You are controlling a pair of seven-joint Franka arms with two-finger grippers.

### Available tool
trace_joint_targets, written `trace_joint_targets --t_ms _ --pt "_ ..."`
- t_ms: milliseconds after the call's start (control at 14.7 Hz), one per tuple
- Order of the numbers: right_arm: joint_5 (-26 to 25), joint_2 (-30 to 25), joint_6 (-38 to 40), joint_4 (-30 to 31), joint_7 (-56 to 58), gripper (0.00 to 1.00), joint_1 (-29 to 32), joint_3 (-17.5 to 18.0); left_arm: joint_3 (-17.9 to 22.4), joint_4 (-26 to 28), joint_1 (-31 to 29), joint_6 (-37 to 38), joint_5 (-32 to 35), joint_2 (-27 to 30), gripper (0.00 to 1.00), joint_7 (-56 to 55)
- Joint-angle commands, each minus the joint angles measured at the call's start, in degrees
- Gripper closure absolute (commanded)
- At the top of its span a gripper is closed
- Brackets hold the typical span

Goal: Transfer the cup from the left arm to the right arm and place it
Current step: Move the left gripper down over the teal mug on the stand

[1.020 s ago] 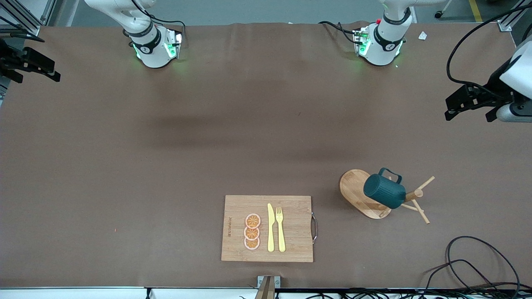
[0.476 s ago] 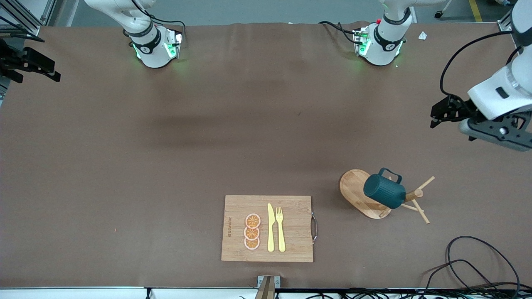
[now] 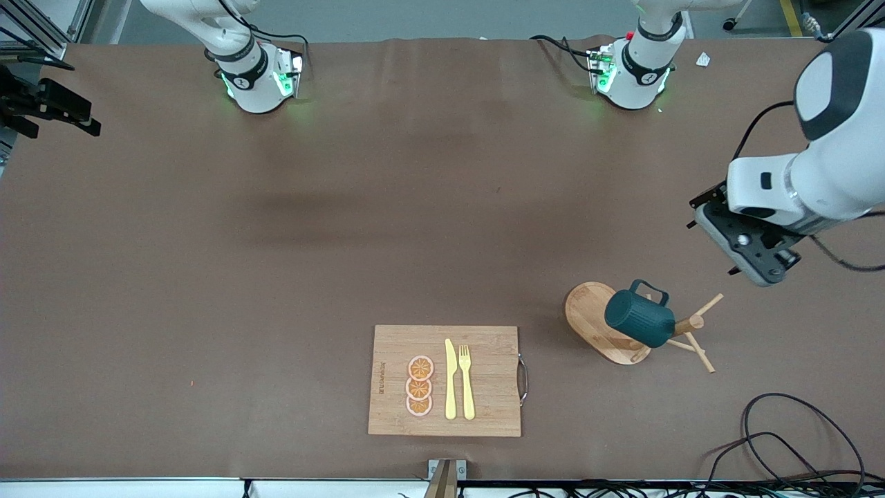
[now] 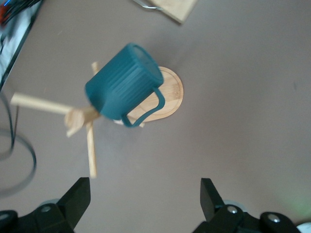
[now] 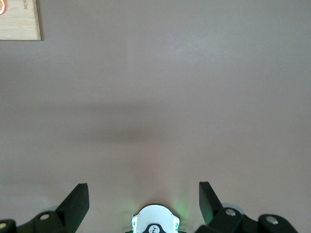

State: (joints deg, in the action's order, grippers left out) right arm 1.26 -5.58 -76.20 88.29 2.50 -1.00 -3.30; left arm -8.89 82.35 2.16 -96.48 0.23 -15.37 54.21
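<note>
Hanging mouth-down on a peg of the wooden mug tree (image 3: 681,325) near the front edge at the left arm's end, the cup (image 3: 639,318) sits just off the left gripper (image 4: 146,194), fingers spread wide and empty, while the right gripper (image 5: 144,194) waits spread too.

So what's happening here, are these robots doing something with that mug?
Nothing is being held at this moment. The cup hangs on a wooden mug stand toward the left arm's end of the table. The left gripper hovers above the table close to it, fingers open. The right gripper waits, open, over bare table. A cutting board with a knife, fork and orange slices lies untouched, nearer the front camera than the stand.
</note>
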Motion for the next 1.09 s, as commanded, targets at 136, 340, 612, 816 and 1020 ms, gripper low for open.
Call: trace_joint_targets --t_ms 136,340,612,816,1020 --pt "-0.1 -0.7 0.1 0.8 -0.1 0.00 -0.3 0.0 -0.2 -0.6 -0.1 -7.0 0.3 -4.9 0.01 24.7" --pt "-0.1 -0.7 0.1 0.9 -0.1 0.00 -0.3 0.0 -0.1 -0.6 0.3 -11.4 0.4 -6.8 0.01 33.9" --pt "-0.1 -0.7 0.1 0.9 -0.1 0.00 -0.3 0.0 -0.4 -0.5 1.4 -18.2 3.5 -9.1 0.01 42.5" --pt "-0.1 -0.7 0.1 0.9 -0.1 0.00 -0.3 0.0 -0.8 -0.5 1.2 -19.9 2.8 -11.4 0.01 45.4" --pt "-0.1 -0.7 0.1 0.9 -0.1 0.00 -0.3 0.0 -0.8 -0.4 0.7 -21.3 1.1 -13.6 0.01 45.5"
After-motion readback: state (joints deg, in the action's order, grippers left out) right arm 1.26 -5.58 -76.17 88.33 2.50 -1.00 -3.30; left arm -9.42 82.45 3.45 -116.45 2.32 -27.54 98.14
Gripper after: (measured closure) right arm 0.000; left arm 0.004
